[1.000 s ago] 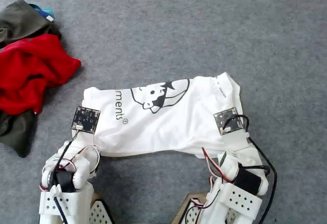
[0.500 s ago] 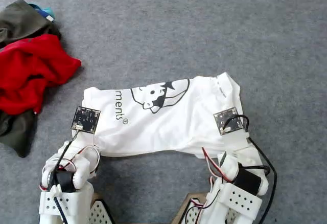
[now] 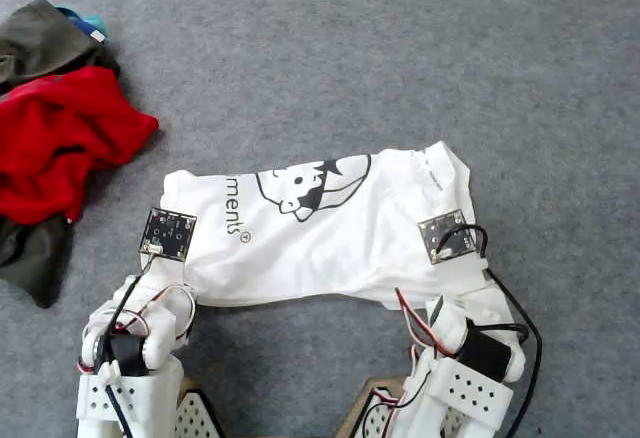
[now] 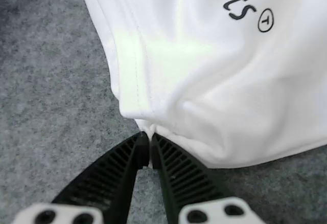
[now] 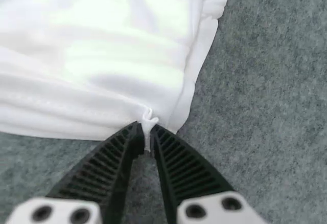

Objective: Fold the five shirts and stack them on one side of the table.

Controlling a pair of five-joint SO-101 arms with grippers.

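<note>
A white shirt (image 3: 320, 228) with a black cow print lies spread across the grey table (image 3: 400, 78), near the front edge. My left gripper (image 4: 149, 141) is shut on the shirt's near left corner (image 4: 148, 127), pinching a fold of hem. My right gripper (image 5: 148, 132) is shut on the shirt's near right corner (image 5: 149, 117). In the high view the left arm (image 3: 168, 235) sits at the shirt's left edge and the right arm (image 3: 447, 237) at its right edge. A heap of other shirts, red (image 3: 55, 143) and dark green (image 3: 40, 38), lies at the far left.
The grey felt table stretches bare beyond the shirt and to its right. A dark green garment (image 3: 35, 253) lies under the red one near the left arm. Both arm bases (image 3: 130, 388) stand at the front edge.
</note>
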